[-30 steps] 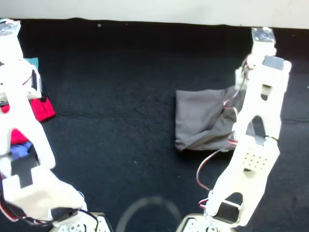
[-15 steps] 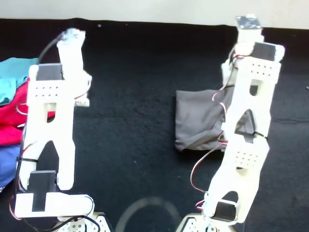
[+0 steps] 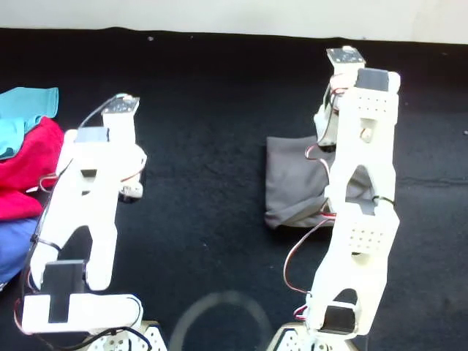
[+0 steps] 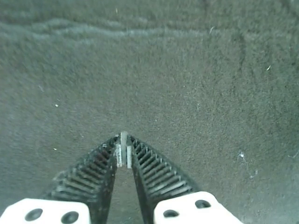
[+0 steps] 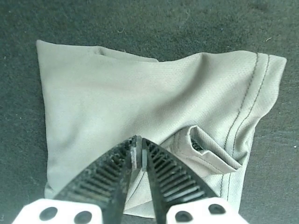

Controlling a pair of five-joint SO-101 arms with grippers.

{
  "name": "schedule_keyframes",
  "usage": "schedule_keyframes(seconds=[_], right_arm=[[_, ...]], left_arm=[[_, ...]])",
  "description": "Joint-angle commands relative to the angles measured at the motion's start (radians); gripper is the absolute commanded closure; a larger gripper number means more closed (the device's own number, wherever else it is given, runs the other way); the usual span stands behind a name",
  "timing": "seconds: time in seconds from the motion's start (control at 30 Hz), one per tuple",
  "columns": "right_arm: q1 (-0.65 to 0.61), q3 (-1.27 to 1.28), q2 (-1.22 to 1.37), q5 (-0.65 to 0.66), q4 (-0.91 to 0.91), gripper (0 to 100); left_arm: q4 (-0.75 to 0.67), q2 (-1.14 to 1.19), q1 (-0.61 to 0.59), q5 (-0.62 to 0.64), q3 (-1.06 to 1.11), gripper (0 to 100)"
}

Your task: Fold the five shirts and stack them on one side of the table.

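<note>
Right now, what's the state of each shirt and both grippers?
grey shirt: folded, one corner bunched, lying flat.
red shirt: unfolded, heaped beside the left arm.
teal shirt: unfolded, in the same heap.
blue shirt: unfolded, in the same heap.
left gripper: shut, empty, over the table.
right gripper: shut, empty, above the grey shirt.
</note>
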Motion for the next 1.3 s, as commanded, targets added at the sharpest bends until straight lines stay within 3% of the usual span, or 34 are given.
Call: schedule_keyframes(seconds=[0.0,0.27,0.53,0.77,0.97,1.27], right_arm=[[0.001,0.005,-0.064,-0.002,0.01,99.1],[-0.002,0.325,-0.317,0.0,-0.064,99.1],[-0.067,0.881,-0.475,0.002,-0.447,99.1],[-0.065,1.087,-0.526,0.002,-0.638,99.1],[-0.03,1.109,-0.535,0.002,-0.544,99.1],[0.191,0.964,-0.535,0.032,-0.306,99.1]], left_arm=[[-0.072,-0.131,0.013,0.025,0.096,99],[-0.206,-0.478,0.007,0.021,0.438,99],[-0.368,-0.487,0.008,-0.069,0.624,99],[-0.554,-0.495,0.008,-0.077,0.789,99],[-0.565,-0.49,0.008,-0.077,0.791,99],[-0.566,-0.489,0.008,-0.077,0.791,99]])
